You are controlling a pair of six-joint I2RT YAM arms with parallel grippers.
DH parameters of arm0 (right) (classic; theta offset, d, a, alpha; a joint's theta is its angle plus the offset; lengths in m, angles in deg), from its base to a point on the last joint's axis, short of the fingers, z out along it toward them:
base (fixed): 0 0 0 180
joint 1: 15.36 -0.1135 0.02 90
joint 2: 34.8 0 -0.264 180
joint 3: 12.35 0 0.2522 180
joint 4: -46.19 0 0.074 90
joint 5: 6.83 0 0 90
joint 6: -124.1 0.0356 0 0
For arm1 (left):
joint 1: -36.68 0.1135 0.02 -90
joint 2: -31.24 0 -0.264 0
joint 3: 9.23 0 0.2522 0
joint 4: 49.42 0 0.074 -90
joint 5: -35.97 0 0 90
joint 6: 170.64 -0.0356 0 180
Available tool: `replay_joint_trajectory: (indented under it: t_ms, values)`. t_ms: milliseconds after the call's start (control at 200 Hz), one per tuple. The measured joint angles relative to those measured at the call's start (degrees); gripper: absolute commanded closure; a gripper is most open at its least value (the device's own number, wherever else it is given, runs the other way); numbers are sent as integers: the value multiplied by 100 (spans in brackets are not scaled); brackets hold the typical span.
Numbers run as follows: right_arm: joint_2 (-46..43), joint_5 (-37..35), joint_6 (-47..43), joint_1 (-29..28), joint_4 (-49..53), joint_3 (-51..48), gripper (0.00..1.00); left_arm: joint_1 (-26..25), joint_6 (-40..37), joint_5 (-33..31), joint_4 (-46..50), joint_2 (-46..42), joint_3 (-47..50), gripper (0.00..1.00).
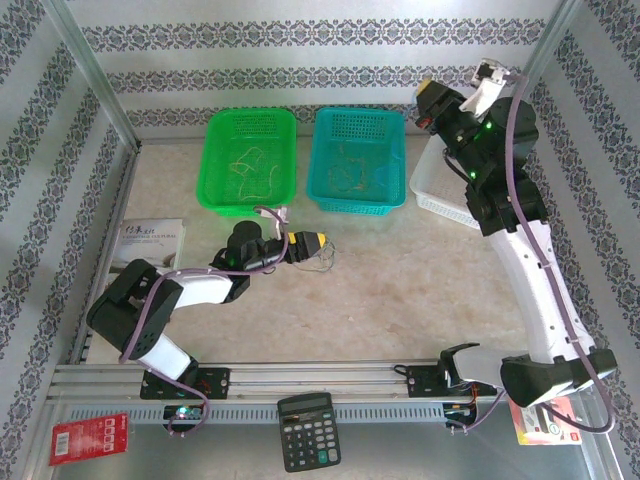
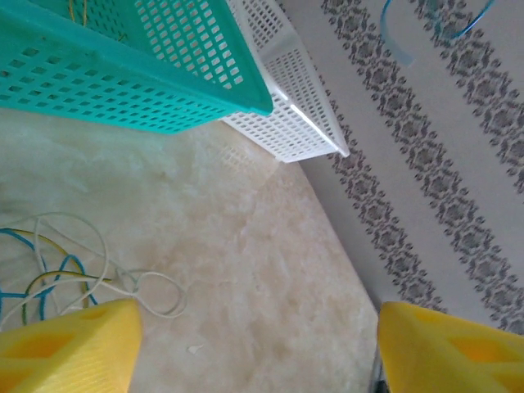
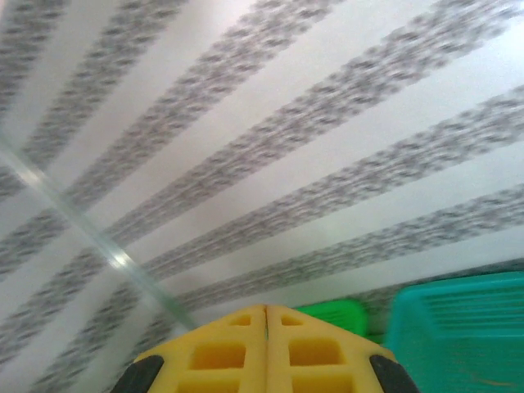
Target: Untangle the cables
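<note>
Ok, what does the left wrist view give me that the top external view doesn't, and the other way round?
Left wrist: the cables resolve into separate whitish, blue and yellow strands, looped beside the open left gripper, which holds nothing. Top external: the green basket, the calculator at the near edge, and the right gripper raised near the back wall. Both: the teal basket with the white basket beside it, and that loose tangle at the left gripper.
</note>
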Motion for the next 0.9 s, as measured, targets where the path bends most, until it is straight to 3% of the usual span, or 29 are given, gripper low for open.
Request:
replay_joint_trajectory:
  t_ms: [70,300,615,899]
  values:
    - [83,-297,-157,229,4,-92,100,0,22,4,4,-105,0,0]
    - [813,-1132,-584,793,-24,-22,100,0,48,-7,85,-413,-94,0]
    - [1976,-2323,-975,855,-286,4,100,0,57,-28,334,-890,-308,0]
    - [3456,-2345,-1034,1143,-20,4,100,0,66,-103,551,-1261,-319,0]
